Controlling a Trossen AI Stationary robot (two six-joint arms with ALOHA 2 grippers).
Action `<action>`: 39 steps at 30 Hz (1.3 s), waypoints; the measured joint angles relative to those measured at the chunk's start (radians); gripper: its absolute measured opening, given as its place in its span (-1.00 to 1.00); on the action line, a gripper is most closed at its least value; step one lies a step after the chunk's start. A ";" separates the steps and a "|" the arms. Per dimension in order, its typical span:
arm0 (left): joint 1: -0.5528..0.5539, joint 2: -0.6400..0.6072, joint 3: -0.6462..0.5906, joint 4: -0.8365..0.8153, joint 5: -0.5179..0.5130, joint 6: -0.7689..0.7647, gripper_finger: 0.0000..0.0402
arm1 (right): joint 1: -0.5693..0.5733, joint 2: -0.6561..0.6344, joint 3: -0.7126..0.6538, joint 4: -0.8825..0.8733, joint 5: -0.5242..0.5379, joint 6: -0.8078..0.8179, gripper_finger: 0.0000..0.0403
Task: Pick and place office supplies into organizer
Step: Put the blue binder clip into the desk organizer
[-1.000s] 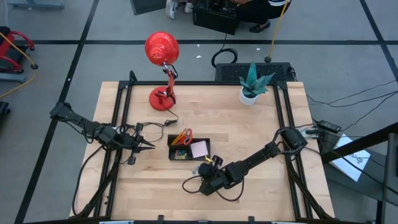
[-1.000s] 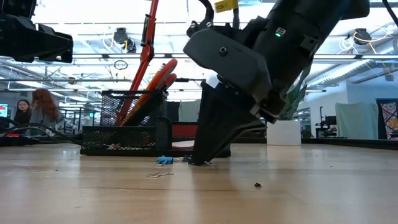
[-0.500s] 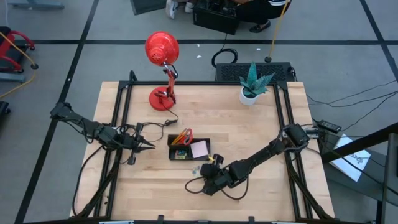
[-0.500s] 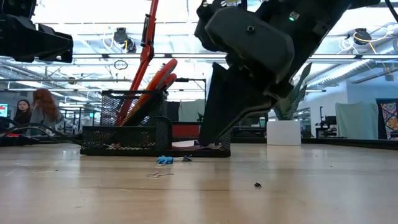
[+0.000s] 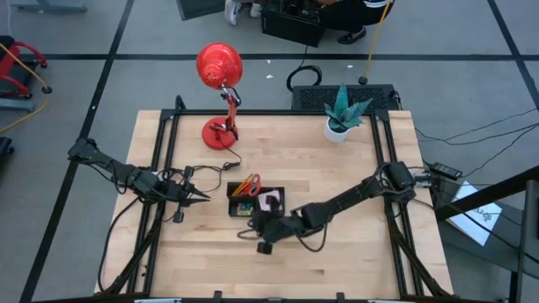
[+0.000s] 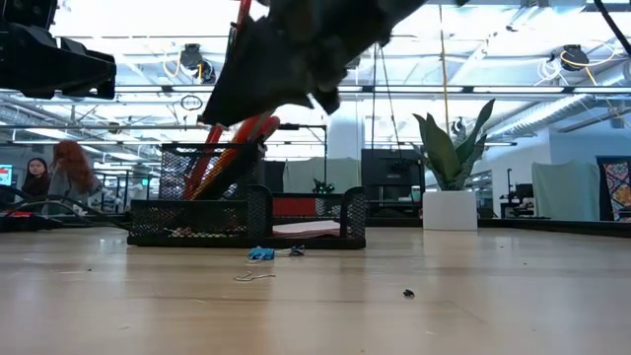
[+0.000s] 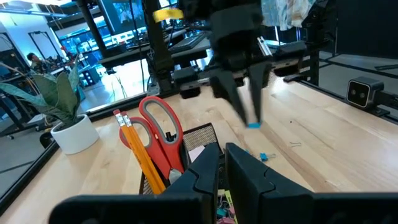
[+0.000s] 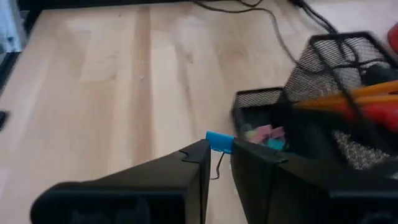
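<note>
The organizer, a black mesh tray, stands near the table's middle. Red-handled scissors and orange pencils stick up out of it, and a pink sticky pad lies in it. My right gripper hangs over the table just near of the organizer, shut on a small blue clip. More blue clips lie on the table in front of the organizer. My left gripper waits shut to the left of the organizer. My right gripper pinches the blue clip between its two fingers, only at their free ends. The fingers slant down from the table's right side. The clip is lifted clear of the table, beside the organizer's near wall.
A red desk lamp stands at the far left and a potted plant at the far right. A bent wire paper clip and a dark speck lie on the near table. People sit in the room beyond.
My right gripper has risen from the table with a blue clip between its fingertips. It has gone toward the table's left edge and the organizer, rolling and tipping more level. Other blue clips stay on the table.
</note>
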 joint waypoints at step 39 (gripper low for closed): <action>0.000 0.000 0.000 0.000 -0.001 0.008 -0.81 | -0.147 0.107 0.004 0.026 -0.129 -0.104 -0.76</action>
